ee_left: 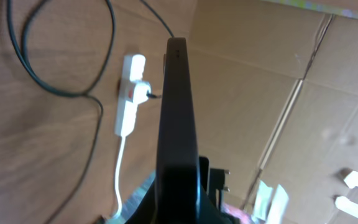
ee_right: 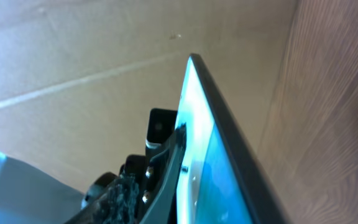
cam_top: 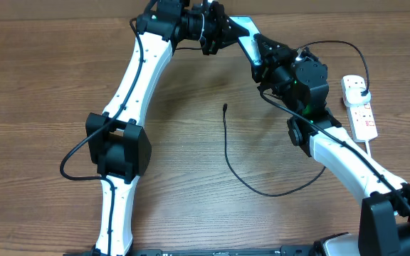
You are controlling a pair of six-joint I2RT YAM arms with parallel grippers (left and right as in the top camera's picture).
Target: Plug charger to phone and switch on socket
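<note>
1. Holding the phone (cam_top: 245,35) up off the table (cam_top: 41,107) near the middle of the far edge, the left gripper (cam_top: 216,32) is clamped on one end of it. The left wrist view shows the phone edge-on, rising from between the fingers.
2. The right gripper (cam_top: 263,55) sits at the phone's other end. I cannot tell whether it is closed on the phone or only alongside, because its wrist view shows just the lit screen close up.
3. The phone is likely stiff, smooth and slippery, with glass that could crack if dropped. It is best gripped by its long black edges, leaving the port end bare.
4. The charger (cam_top: 228,153) lies loose on the table. Its tip (cam_top: 224,108) is near the centre, well apart from the phone, and its plug (cam_top: 361,91) sits in the socket (cam_top: 359,112) near the right edge.
5. The charger is light and limp, so it will probably sag and twist. The rigid tip looks like the place to pinch it, not the cord.
6. Bare wood lies around the tip toward the left and near edges, giving room to move. The charger passes under the right arm, which could drag it. The socket has little room beyond it at the right edge.
</note>
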